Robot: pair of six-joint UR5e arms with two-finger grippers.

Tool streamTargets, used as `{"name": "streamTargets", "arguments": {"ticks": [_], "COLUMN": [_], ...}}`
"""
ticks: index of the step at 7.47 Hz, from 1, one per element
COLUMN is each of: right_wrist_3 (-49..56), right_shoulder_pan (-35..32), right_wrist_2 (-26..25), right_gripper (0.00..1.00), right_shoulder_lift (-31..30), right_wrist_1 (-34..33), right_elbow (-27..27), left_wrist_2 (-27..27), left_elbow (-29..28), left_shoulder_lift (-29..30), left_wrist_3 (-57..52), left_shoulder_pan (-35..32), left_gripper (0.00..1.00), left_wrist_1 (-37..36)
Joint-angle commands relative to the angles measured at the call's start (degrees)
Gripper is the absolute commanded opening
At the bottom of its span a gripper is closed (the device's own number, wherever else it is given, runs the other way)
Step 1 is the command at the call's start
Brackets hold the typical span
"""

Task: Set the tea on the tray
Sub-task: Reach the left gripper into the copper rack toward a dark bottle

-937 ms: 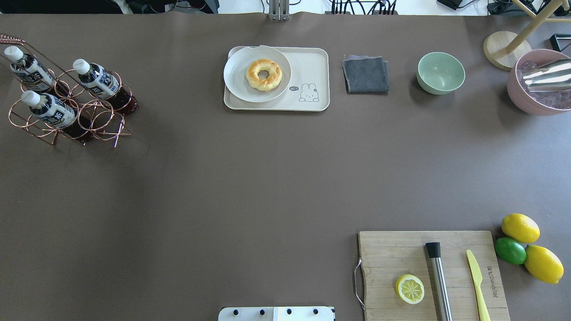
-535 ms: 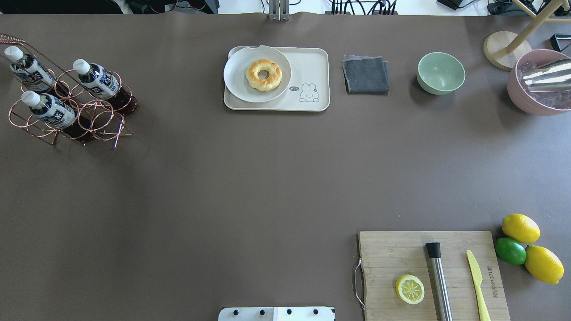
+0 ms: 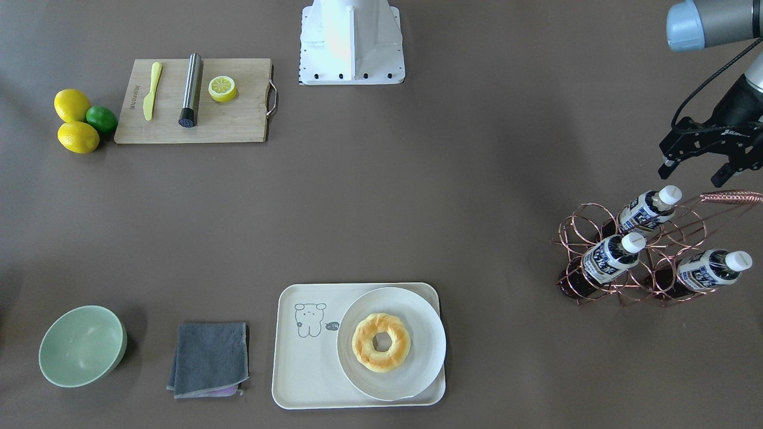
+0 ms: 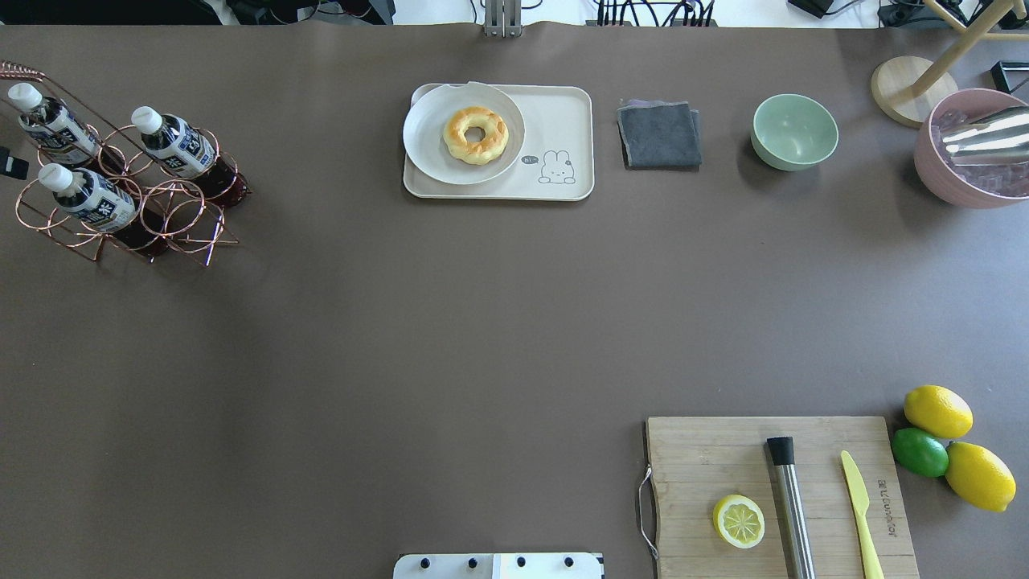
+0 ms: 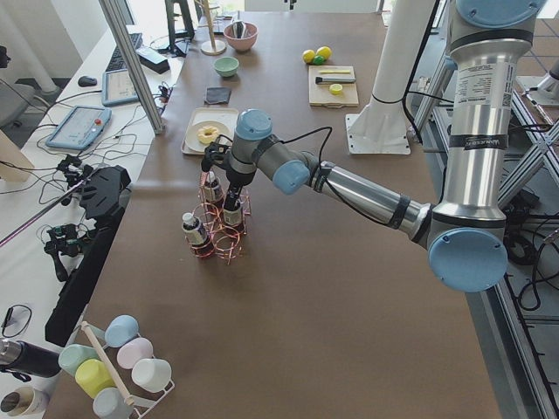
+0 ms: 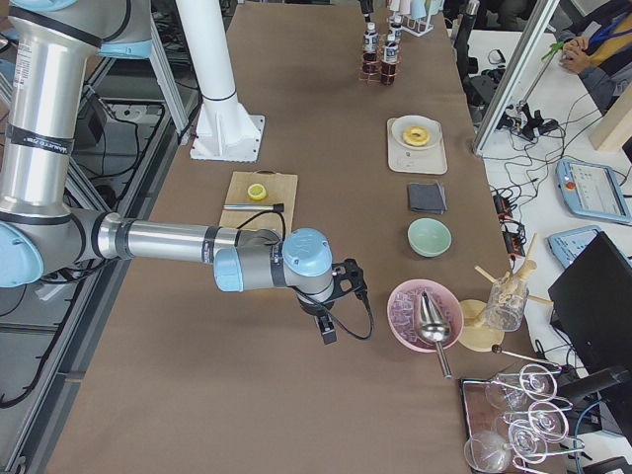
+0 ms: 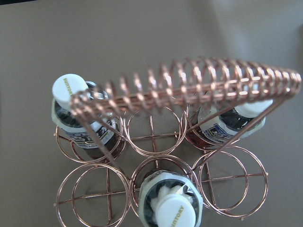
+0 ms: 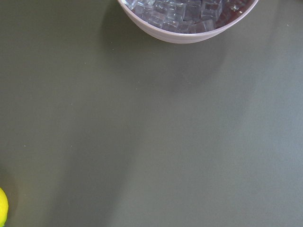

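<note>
Three tea bottles (image 3: 608,257) with white caps lean in a copper wire rack (image 3: 602,295) at the table's left end; they also show in the overhead view (image 4: 173,145) and the left wrist view (image 7: 173,210). My left gripper (image 3: 694,173) is open and empty, hovering above the rack's coiled handle, apart from the bottles. The cream tray (image 3: 310,357) holds a round plate (image 3: 417,316) with a donut on it; its bear end is bare. My right gripper (image 6: 331,316) shows only in the exterior right view, open and empty.
A grey cloth (image 4: 659,134) and a green bowl (image 4: 794,131) lie to the right of the tray (image 4: 555,121). A pink bowl of ice (image 4: 965,153) stands at the far right. A cutting board (image 4: 723,458) with a lemon half, muddler and knife lies near the lemons and lime.
A small black part of my left gripper has come into the overhead view at its left edge beside the rack. Bottles, tray and the other things have not moved.
</note>
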State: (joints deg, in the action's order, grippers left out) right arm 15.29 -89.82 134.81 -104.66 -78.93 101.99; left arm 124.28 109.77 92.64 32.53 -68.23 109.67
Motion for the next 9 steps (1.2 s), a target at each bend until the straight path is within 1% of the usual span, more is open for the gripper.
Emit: {"name": "streamTargets", "arguments": {"ticks": [1, 2, 3, 5, 6, 7, 8, 9], "right_wrist_3": [0.0, 0.0, 0.0, 0.1, 0.0, 0.0, 0.0, 0.0], "right_shoulder_pan": [0.2, 0.2, 0.2, 0.2, 0.2, 0.2, 0.2, 0.2], "right_wrist_2": [0.3, 0.4, 0.5, 0.6, 0.6, 0.6, 0.6, 0.6], "right_gripper": [1.00, 1.00, 1.00, 1.00, 1.00, 1.00, 1.00, 1.00], "right_shoulder_lift": [-0.1, -0.1, -0.2, -0.2, -0.2, -0.2, -0.2, -0.1], "right_wrist_1": [-0.1, -0.1, -0.1, 0.0, 0.0, 0.0, 0.0, 0.0], "right_elbow": [0.0, -0.1, -0.1, -0.1, -0.1, -0.1, -0.1, -0.1], "left_wrist_2": [-1.4, -1.4, -1.4, -1.4, -1.3, -1.3, -1.3, -1.0], "left_elbow": [-2.4, -2.7, -2.9, -3.5, -3.9, -4.6, -4.7, -4.4], "left_shoulder_lift": [1.6, 1.6, 1.6, 1.7, 1.8, 2.5, 2.6, 2.6], "left_wrist_3": [0.7, 0.9, 0.9, 0.9, 0.8, 0.9, 1.0, 3.0], "left_shoulder_pan": [2.0, 2.0, 2.0, 2.1, 2.1, 2.1, 2.1, 2.1], "left_gripper": [0.92, 0.84, 0.80, 0.65, 0.63, 0.55, 0.43, 0.02], "left_wrist_1": [0.8, 1.0, 1.1, 1.2, 1.2, 1.2, 1.2, 1.1]}}
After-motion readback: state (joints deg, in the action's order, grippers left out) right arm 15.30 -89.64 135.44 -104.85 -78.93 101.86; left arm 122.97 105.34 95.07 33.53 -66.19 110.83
